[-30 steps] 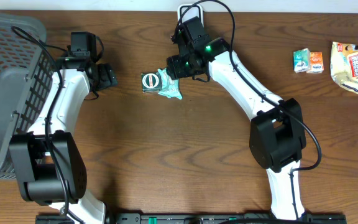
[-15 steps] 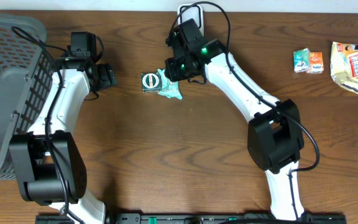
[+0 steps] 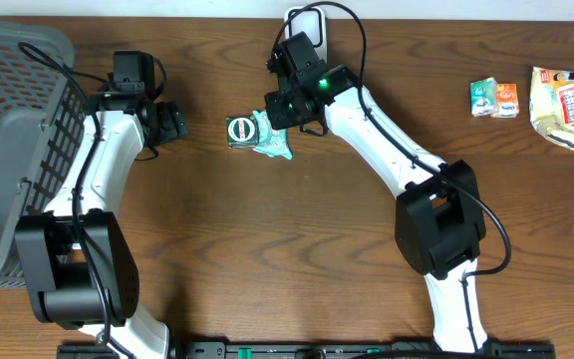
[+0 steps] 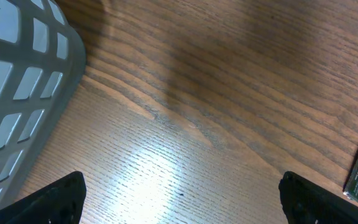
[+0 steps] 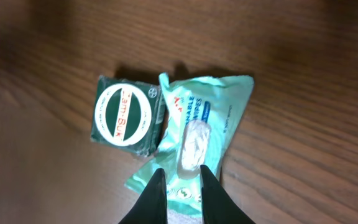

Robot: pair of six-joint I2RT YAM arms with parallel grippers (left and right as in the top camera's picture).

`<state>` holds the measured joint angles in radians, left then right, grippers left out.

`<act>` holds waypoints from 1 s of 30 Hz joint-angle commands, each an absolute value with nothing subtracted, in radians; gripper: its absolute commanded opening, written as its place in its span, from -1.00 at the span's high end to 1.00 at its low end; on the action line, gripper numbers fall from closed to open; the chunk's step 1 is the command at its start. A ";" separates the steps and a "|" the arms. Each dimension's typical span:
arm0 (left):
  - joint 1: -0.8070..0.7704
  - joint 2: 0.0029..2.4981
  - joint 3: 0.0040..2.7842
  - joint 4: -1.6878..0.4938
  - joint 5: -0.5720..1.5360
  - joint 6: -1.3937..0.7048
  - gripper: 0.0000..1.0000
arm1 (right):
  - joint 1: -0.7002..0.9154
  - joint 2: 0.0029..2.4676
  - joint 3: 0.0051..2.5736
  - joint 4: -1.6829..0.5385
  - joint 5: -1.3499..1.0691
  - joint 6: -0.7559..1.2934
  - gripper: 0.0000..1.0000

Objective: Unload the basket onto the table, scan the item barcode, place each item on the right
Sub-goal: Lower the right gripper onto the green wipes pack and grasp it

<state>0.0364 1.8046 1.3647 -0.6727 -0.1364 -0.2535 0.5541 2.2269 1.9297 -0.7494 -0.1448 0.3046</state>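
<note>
A mint-green wipes pack (image 5: pixel 213 106) lies flat on the wooden table, its left edge touching a dark green box with a white round label (image 5: pixel 128 118). My right gripper (image 5: pixel 180 173) is down on the near end of the pack, its two black fingers drawn close together with nothing pinched between them. From overhead the pack (image 3: pixel 275 146) and the box (image 3: pixel 240 131) sit just left of the right gripper (image 3: pixel 279 120). My left gripper (image 4: pixel 180 186) hangs wide open over bare wood, with nothing between its fingers (image 3: pixel 172 122).
A grey mesh basket (image 3: pixel 8 120) fills the far left, its wall close to the left gripper (image 4: pixel 17 93). A white device (image 3: pixel 307 18) stands at the back edge. Two small cartons (image 3: pixel 482 97) (image 3: pixel 506 100) and a snack bag (image 3: pixel 561 108) lie far right.
The right gripper's fingers have stayed close together, and its arm shifted slightly left. The left arm has not moved.
</note>
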 commanded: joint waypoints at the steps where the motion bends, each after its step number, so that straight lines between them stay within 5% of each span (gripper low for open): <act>1: 0.036 1.805 1.359 -0.673 -0.142 -0.240 -0.95 | 0.560 2.228 1.891 -0.718 -0.104 0.331 0.79; 13: 0.036 1.805 1.359 -0.673 -0.142 -0.240 -0.94 | 0.562 2.228 1.691 -0.453 -0.103 0.400 0.81; 30: 0.036 1.805 1.359 -0.672 -0.142 -0.240 -0.95 | 0.565 2.228 1.659 -0.472 -0.102 0.453 0.70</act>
<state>0.0364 1.8046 1.3647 -0.6724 -0.1364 -0.2535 0.5556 2.2269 1.6775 -0.4774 -0.1139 0.4175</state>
